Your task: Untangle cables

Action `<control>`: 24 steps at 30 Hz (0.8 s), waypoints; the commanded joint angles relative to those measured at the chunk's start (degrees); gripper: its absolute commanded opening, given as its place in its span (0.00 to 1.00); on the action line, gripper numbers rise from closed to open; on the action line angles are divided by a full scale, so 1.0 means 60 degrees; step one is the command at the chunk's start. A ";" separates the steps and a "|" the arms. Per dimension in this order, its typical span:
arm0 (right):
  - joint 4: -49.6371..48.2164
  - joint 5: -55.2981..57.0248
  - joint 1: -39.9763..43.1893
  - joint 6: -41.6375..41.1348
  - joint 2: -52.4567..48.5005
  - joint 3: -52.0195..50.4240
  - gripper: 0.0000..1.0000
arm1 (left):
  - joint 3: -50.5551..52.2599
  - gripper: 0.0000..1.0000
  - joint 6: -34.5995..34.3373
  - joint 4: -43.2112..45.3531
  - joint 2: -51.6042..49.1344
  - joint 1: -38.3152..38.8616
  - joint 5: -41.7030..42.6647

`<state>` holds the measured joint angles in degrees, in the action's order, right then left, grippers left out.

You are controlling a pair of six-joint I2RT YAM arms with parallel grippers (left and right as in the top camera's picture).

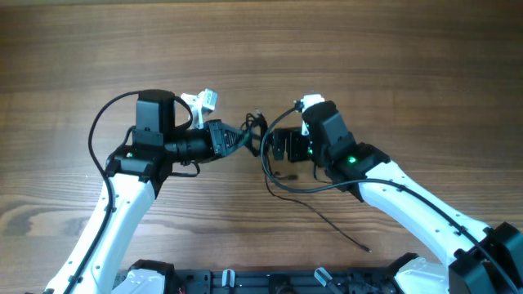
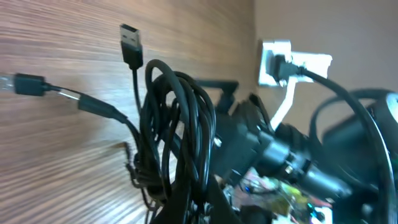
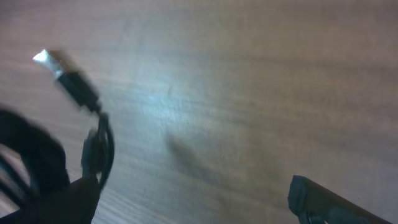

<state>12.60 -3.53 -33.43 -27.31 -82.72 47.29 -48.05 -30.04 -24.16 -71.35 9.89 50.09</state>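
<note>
Wooden table (image 1: 261,49) underneath. The left gripper (image 1: 242,139) pinches the knotted cables (image 2: 177,124) tight, between both arms. The right gripper (image 1: 279,147) has its fingers wide, holding nothing. I think the untangling has just started. Next it should grab the loose USB plug (image 2: 130,40) and pull gently.

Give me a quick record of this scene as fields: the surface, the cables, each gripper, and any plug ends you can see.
surface: brown wooden table
cables: bundle of thin black cords, looped together, between the two grippers
left gripper: shut on the bundle
right gripper: open, beside the bundle, holding nothing
plug end: black USB plug, sticking out clear of the loops
loose strand: thin black cord lying on the table towards the robot
</note>
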 commanded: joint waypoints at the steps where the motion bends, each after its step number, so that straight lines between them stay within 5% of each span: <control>1: 0.0157 -0.0244 -0.0015 -0.0954 0.0219 0.0044 1.00 | -0.0084 0.04 0.0215 -0.0004 0.0109 -0.0251 -0.0747; 9: 0.0284 0.0007 -0.0015 -0.1093 0.0903 0.0044 1.00 | -0.0270 0.04 0.1166 -0.0233 0.1297 -0.1384 0.0889; 20: 0.0554 0.0007 -0.0015 -0.1096 0.0874 0.0044 1.00 | -0.0262 0.04 0.1337 -0.1202 0.1712 -0.1508 0.0816; 24: 0.0554 0.0007 -0.0015 -0.1096 0.0874 0.0044 1.00 | -0.0262 0.04 0.1443 -0.1800 0.1712 -0.1501 -0.0484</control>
<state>15.88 -4.05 -33.43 -33.21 -77.87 47.29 -48.62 -23.20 -33.47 -61.32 1.32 52.90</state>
